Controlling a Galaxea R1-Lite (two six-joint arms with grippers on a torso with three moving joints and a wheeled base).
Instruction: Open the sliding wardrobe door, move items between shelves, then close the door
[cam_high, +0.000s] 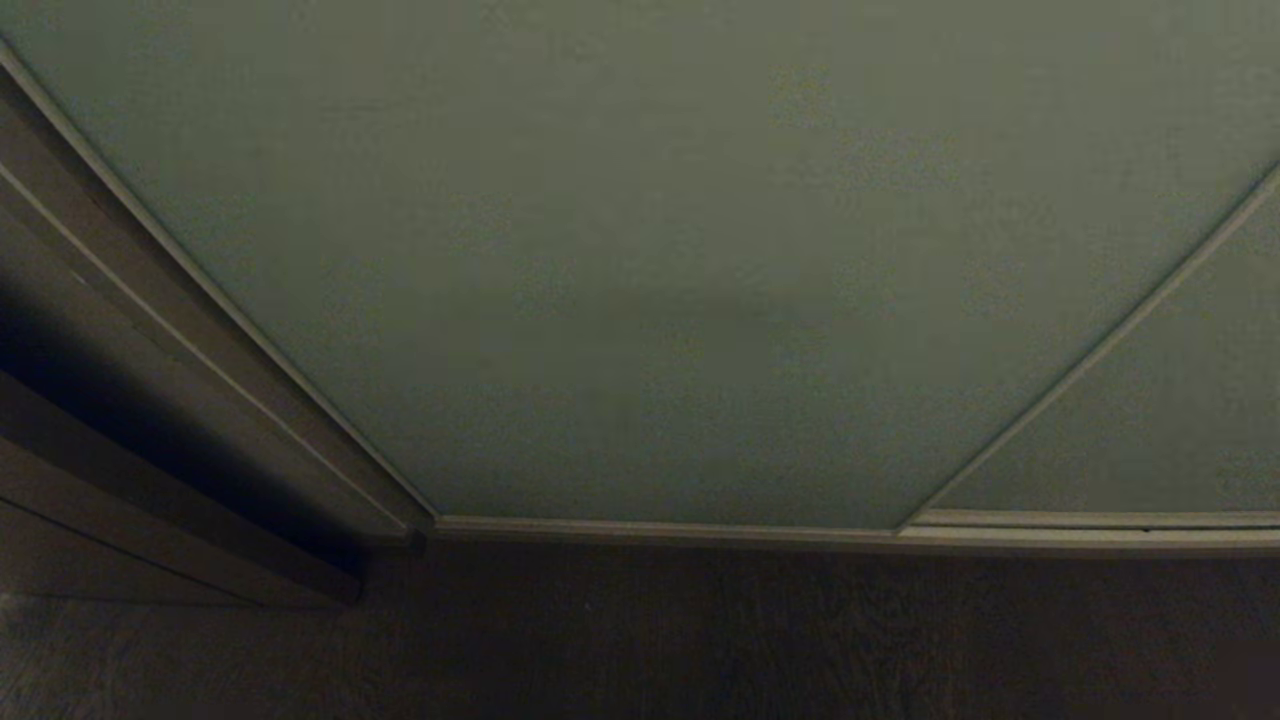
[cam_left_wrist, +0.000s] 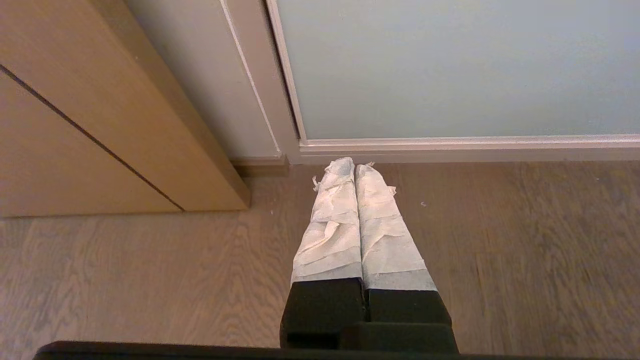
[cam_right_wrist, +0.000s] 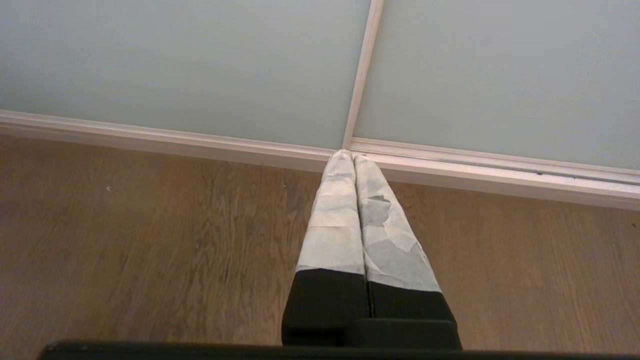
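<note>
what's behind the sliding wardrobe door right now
Nothing behind it shows. The sliding wardrobe door is shut and opaque, covering whatever is inside. Only the wooden floor in front of it is visible.

Right gripper (cam_right_wrist: 354, 159) above wooden floor (cam_right_wrist: 150, 240), taped fingers (cam_right_wrist: 334, 225) pressed together, tips toward sliding wardrobe door (cam_right_wrist: 175, 65) bottom rail (cam_right_wrist: 475, 170).

A wood-grain floor (cam_left_wrist: 125, 280) meets brown wooden panelling (cam_left_wrist: 75, 125) (split by one dark seam).

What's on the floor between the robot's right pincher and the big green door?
Nothing: only bare wood floor lies between the right gripper and the sliding door, as the right wrist view shows.
</note>
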